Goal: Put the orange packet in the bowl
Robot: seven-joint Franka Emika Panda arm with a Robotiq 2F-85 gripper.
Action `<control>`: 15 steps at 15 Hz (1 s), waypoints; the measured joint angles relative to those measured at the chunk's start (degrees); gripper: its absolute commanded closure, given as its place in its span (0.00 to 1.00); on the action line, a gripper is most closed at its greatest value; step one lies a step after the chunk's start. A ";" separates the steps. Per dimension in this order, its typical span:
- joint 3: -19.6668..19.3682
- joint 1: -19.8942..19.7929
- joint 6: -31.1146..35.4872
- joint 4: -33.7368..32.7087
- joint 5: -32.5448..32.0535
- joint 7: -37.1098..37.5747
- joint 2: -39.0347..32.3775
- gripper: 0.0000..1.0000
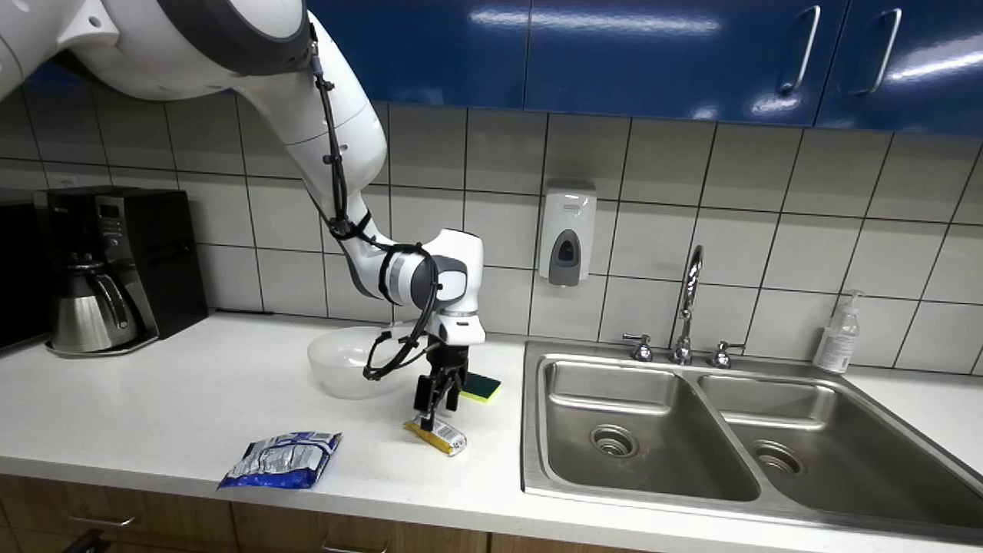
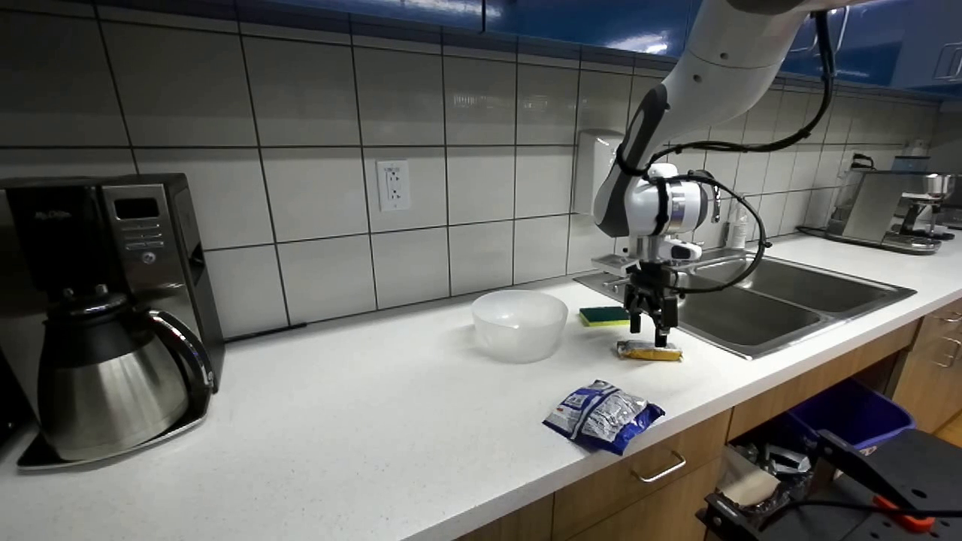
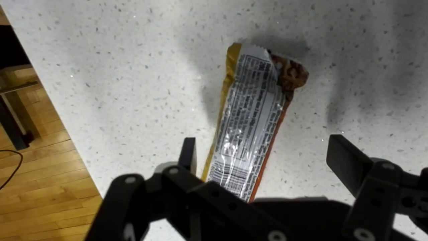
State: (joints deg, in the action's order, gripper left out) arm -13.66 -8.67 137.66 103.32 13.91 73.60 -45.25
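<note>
The orange packet (image 3: pixel 249 134) lies flat on the white counter, silver printed back up, with yellow and orange edges. In both exterior views the packet (image 1: pixel 447 440) (image 2: pixel 648 351) lies right below my gripper (image 1: pixel 440 413) (image 2: pixel 648 335). In the wrist view my gripper (image 3: pixel 262 152) is open, its fingers on either side of the packet, which is closer to the left finger. The packet's near end is hidden behind the gripper. The translucent bowl (image 1: pixel 345 369) (image 2: pixel 518 330) stands upright behind the packet, toward the wall, and is out of the wrist view.
A green and yellow sponge (image 1: pixel 481 387) (image 2: pixel 603 316) lies behind the gripper, near the bowl. A blue-and-white bag (image 1: pixel 284 459) (image 2: pixel 603 415) lies near the counter's front edge. A metal sink (image 1: pixel 645 430) is beside the packet. A coffee maker (image 2: pixel 113 315) stands at the counter's far end.
</note>
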 measured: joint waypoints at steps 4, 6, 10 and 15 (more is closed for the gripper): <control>-0.15 0.03 0.41 0.00 -0.08 0.00 -0.53 0.00; -0.33 0.05 0.96 0.00 -0.11 0.00 -0.86 0.00; -0.59 0.12 2.32 0.00 -0.29 0.00 -1.70 0.00; -0.78 0.52 3.61 -0.01 -0.39 0.00 -2.45 0.00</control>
State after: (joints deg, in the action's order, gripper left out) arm -14.44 -8.15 141.27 103.31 13.52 73.60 -47.70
